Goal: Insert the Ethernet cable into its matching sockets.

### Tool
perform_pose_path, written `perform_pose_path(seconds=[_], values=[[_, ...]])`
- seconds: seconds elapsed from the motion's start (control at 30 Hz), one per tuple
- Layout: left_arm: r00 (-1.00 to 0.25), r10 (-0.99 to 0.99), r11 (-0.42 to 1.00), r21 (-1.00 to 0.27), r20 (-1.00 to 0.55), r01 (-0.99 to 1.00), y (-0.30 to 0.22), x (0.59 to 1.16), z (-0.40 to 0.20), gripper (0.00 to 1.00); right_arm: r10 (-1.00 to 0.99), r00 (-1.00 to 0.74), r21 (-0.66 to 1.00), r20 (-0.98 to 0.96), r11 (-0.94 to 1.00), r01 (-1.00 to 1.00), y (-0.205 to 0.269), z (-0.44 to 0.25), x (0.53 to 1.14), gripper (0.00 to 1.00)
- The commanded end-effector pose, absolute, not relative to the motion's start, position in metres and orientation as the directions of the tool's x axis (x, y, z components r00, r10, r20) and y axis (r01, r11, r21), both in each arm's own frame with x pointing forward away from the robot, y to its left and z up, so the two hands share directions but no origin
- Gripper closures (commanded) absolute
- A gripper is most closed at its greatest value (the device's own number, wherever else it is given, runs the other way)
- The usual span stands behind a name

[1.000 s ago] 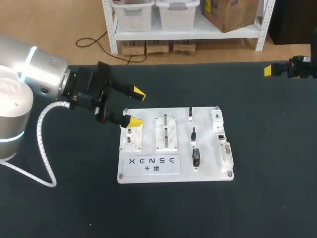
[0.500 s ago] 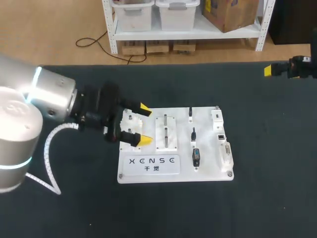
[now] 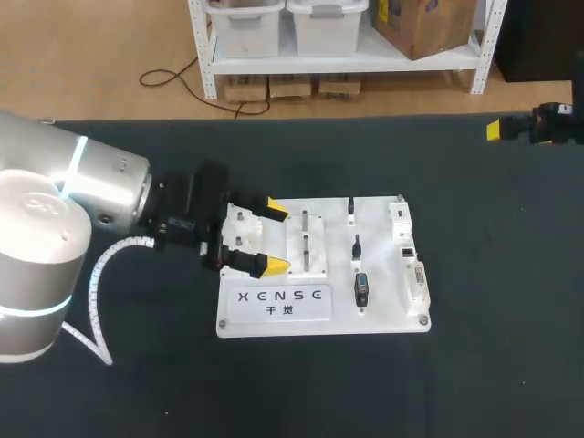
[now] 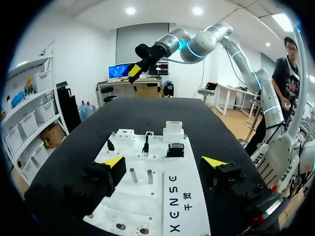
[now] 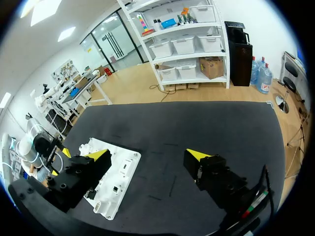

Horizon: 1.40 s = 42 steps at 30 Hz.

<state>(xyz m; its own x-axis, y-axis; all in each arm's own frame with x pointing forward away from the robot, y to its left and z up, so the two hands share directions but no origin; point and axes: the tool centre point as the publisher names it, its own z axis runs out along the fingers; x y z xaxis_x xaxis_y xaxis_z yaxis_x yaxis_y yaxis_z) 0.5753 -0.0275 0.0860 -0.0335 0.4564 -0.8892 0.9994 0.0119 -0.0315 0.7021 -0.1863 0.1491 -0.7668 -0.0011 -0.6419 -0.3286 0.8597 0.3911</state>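
Ethernet cable (image 3: 356, 246): best match is a short black plug piece standing near the middle of the white board (image 3: 274, 321), free of both claws; its identity is not certain. A similar black piece (image 3: 350, 209) stands just beyond it. The board lies flat on the dark counter (image 3: 474, 365).

Left claw (image 3: 274, 238): spread wide and holding nothing, over the board's left part, with two upright metal pegs (image 4: 141, 175) beneath the gap.

Right claw (image 5: 147, 155): spread wide and holding nothing, well apart from the board.
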Motion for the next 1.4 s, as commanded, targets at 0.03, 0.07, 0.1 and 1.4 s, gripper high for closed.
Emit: perform_pose_path(seconds=[0.03, 0.07, 0.1, 1.4], values=[[-0.033, 0.457, 0.001, -0.036, -0.889, 0.999, -0.029, 0.579, 0.084, 0.0, -0.001, -0.767, 0.39, -0.642, 0.86, -0.328, -0.186, 0.149, 0.702, 0.0], [-0.033, 0.457, 0.001, -0.036, -0.889, 0.999, -0.029, 0.579, 0.084, 0.0, -0.001, -0.767, 0.39, -0.642, 0.86, -0.328, -0.186, 0.149, 0.702, 0.0], [-0.033, 0.457, 0.001, -0.036, -0.889, 0.999, -0.029, 0.579, 0.084, 0.0, -0.001, -0.767, 0.39, -0.642, 0.86, -0.328, -0.186, 0.149, 0.702, 0.0], [-0.033, 0.457, 0.001, -0.036, -0.889, 0.999, -0.029, 0.579, 0.084, 0.0, -0.241, -0.923, -0.015, -0.299, 0.969, -0.248, 0.017, 0.067, 0.617, 0.0]])
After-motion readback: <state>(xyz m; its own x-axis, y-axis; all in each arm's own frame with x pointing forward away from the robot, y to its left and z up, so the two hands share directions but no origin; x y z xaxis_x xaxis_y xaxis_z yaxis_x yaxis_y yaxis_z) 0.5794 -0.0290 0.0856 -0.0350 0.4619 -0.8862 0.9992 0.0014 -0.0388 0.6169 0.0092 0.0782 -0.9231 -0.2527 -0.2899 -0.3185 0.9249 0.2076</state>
